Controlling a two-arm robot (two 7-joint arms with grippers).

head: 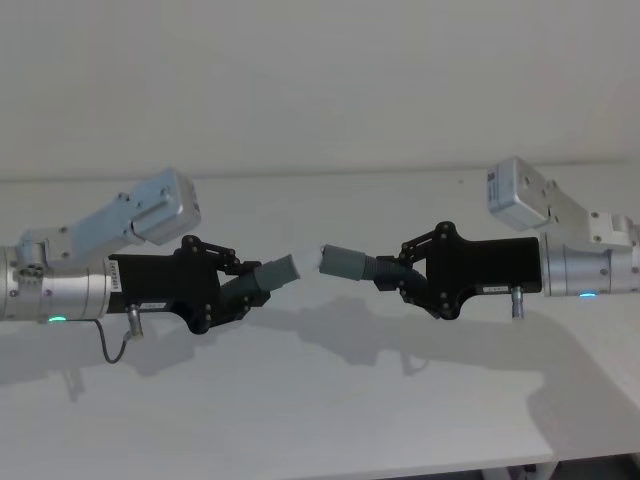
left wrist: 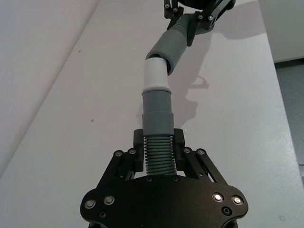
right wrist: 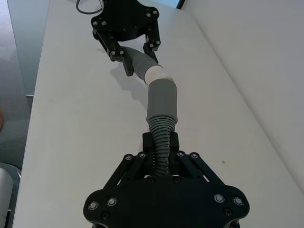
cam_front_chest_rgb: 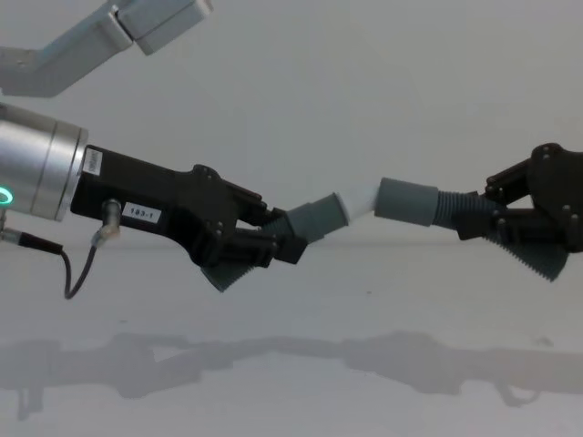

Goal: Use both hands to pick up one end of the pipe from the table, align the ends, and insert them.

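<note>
Left gripper [left wrist: 158, 147]: nearest, clamped on ribbed part of left pipe piece [left wrist: 157, 118]; piece is held clear of table [head: 300, 420]. Ahead of grey cuff, narrow white tip [left wrist: 156, 73] is set against mouth of wider cuff [left wrist: 171, 45] at an angle; axes not aligned, depth of entry cannot be told. Farthest, right pipe piece [cam_front_chest_rgb: 426, 202] is gripped at ribbed part by right gripper [left wrist: 190, 19], fingers closed on it, also above table.
</note>
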